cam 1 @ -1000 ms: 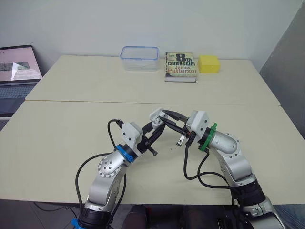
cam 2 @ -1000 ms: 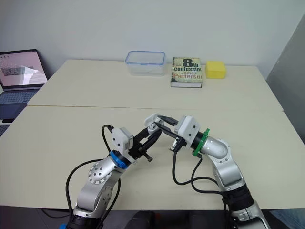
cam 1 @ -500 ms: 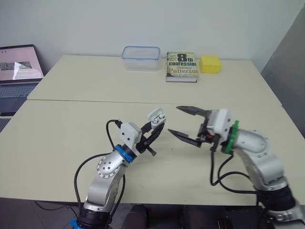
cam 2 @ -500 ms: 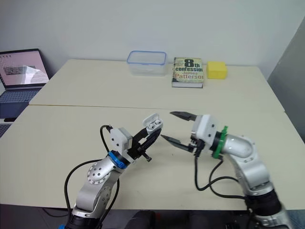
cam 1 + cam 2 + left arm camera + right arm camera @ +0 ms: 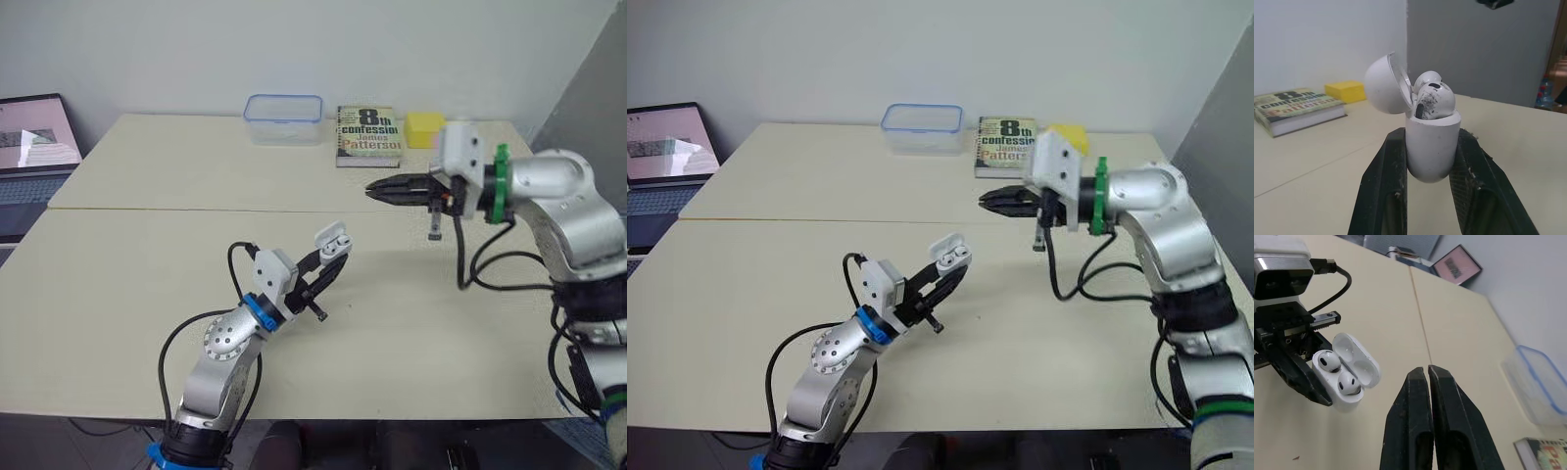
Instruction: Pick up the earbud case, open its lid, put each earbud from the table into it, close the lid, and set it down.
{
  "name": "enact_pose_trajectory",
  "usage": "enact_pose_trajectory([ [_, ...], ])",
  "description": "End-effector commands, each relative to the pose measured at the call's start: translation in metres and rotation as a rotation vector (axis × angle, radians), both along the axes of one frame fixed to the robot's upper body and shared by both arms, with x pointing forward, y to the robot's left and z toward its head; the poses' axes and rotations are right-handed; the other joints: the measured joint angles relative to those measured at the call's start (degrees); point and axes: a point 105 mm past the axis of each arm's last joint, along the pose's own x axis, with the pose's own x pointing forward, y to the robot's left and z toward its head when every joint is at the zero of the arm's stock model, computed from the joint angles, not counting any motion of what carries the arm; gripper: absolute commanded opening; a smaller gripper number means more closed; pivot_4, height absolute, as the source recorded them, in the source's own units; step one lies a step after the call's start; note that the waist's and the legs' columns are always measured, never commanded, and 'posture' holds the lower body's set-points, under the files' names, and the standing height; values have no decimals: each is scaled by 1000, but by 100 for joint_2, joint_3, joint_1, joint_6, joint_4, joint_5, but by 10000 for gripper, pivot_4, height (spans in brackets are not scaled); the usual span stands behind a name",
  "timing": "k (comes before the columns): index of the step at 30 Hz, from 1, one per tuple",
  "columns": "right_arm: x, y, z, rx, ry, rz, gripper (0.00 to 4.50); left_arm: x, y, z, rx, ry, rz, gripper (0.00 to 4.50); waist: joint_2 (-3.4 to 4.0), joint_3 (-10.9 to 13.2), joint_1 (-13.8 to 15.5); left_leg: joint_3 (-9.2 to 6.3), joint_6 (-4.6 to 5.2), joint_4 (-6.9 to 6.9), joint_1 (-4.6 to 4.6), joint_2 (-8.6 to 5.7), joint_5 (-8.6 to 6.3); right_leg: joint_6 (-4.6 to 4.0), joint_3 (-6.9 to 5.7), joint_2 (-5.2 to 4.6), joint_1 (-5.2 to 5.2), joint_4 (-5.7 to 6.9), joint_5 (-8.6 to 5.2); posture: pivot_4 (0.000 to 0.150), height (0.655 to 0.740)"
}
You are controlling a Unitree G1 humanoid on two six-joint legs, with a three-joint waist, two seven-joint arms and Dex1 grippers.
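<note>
My left gripper (image 5: 324,266) is shut on a white earbud case (image 5: 332,240), held a little above the near table. Its lid (image 5: 1385,84) stands open, and two white earbuds (image 5: 1434,98) sit in the body (image 5: 1347,394). My right gripper (image 5: 374,187) is raised well above the table, up and to the right of the case, with its fingers (image 5: 1422,406) pressed together and nothing between them. The right gripper is apart from the case.
At the far edge of the back table stand a clear plastic box with a blue rim (image 5: 285,118), a paperback book (image 5: 369,135) and a yellow block (image 5: 424,128). A laptop (image 5: 34,147) sits off the table's left side. A seam (image 5: 196,208) joins the two tables.
My right gripper has pulled away from the case, risen up and back to the right, and gone from open to shut. The left gripper keeps holding the open case in nearly the same place.
</note>
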Motion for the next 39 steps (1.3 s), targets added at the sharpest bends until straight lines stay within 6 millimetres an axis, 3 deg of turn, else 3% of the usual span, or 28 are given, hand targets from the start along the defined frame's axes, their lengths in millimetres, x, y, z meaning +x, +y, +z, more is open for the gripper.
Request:
enact_pose_trajectory([
  [1, 2, 13, 7, -28, -12, 53, 0, -8, -7, 10, -17, -26, -63, 7680, 0, 0, 1, -3, 0, 1, -5, 1, 0, -1, 2, 0, -4, 0, 1, 1500, 7400],
  [8, 8, 17, 8, -62, 12, 68, 0, -19, -13, 2, 18, 52, -231, 7680, 2, 1, 30, -6, -1, 4, -26, 0, 0, -12, 1, 0, -25, 3, 10, 1500, 7400],
  [19, -13, -16, -24, -257, 277, 94, 0, -27, -19, 11, 97, 108, -521, 7680, 7, 4, 19, -2, 0, 3, -27, 1, 0, -15, -3, 2, -31, 4, 12, 1500, 7400],
  [39, -47, -20, -41, -323, 456, 177, 0, -36, -24, 10, 116, 108, -573, 7680, 12, 8, 0, -4, 0, 5, -27, 8, 0, -15, 0, 11, -34, 6, 14, 1500, 7400],
])
